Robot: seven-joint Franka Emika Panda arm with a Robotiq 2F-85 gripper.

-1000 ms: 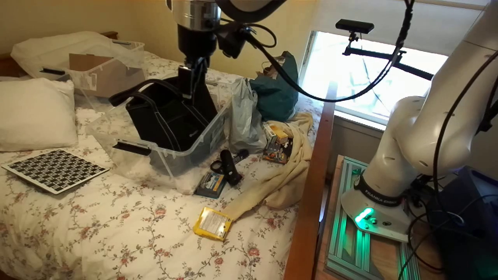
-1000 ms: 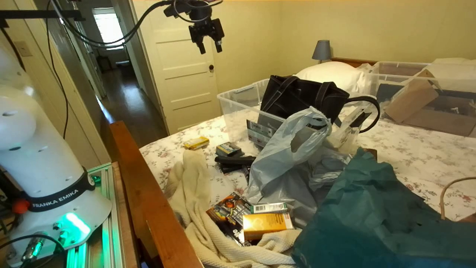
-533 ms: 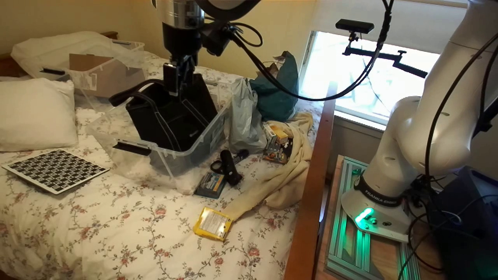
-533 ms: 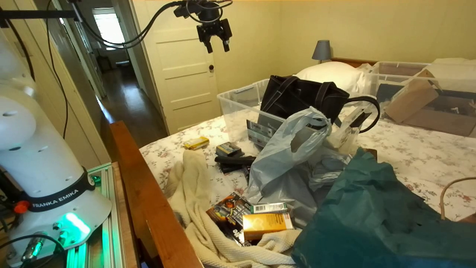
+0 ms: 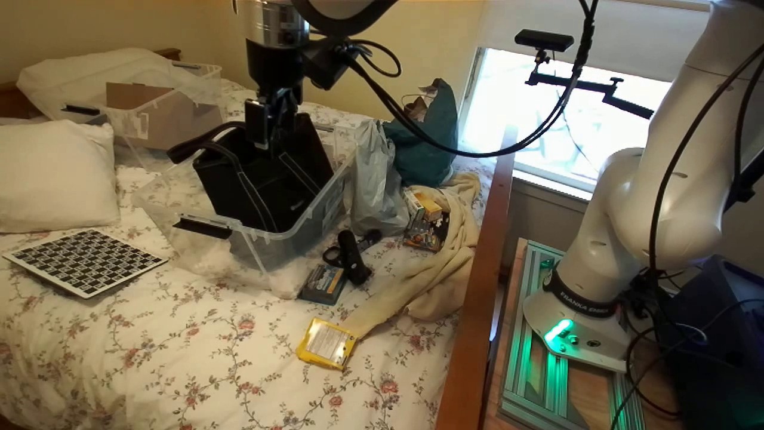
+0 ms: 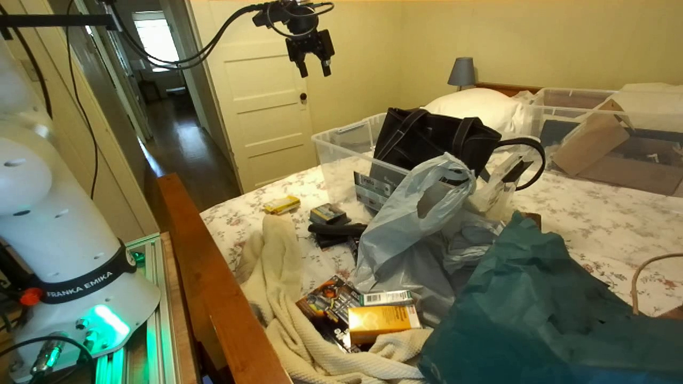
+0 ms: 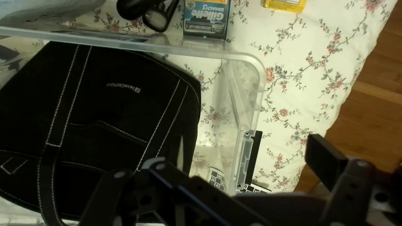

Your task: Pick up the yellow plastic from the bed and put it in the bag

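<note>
Exterior view: the gripper [image 6: 315, 69] is held aloft at twelve o'clock, well above the bed [image 5: 197, 358], its jaws spread wide, released. The black bag [image 7: 110, 103] is caught at nine o'clock in the wrist view, seated inside a clear plastic bin [image 5: 253, 248]. A Gillette pack [image 7: 205, 18] is seen at twelve o'clock there, just beside the bin. The yellow plastic [image 5: 326, 343] is pictured lying on the flower-printed bed, at seven o'clock in an exterior view and well apart from the gripper; at one o'clock in the wrist view it is cut off by the edge. A cream cloth [image 5: 436, 278] is stretched just beside it; whether the two touch cannot be told. A checkered board [image 5: 86, 263] is shown at nine o'clock in an exterior view, with a white pillow [image 5: 57, 173] just beyond. A gray sack [image 6: 395, 240] and a green sack [image 6: 533, 304] are bunched at four o'clock in an exterior view.
</note>
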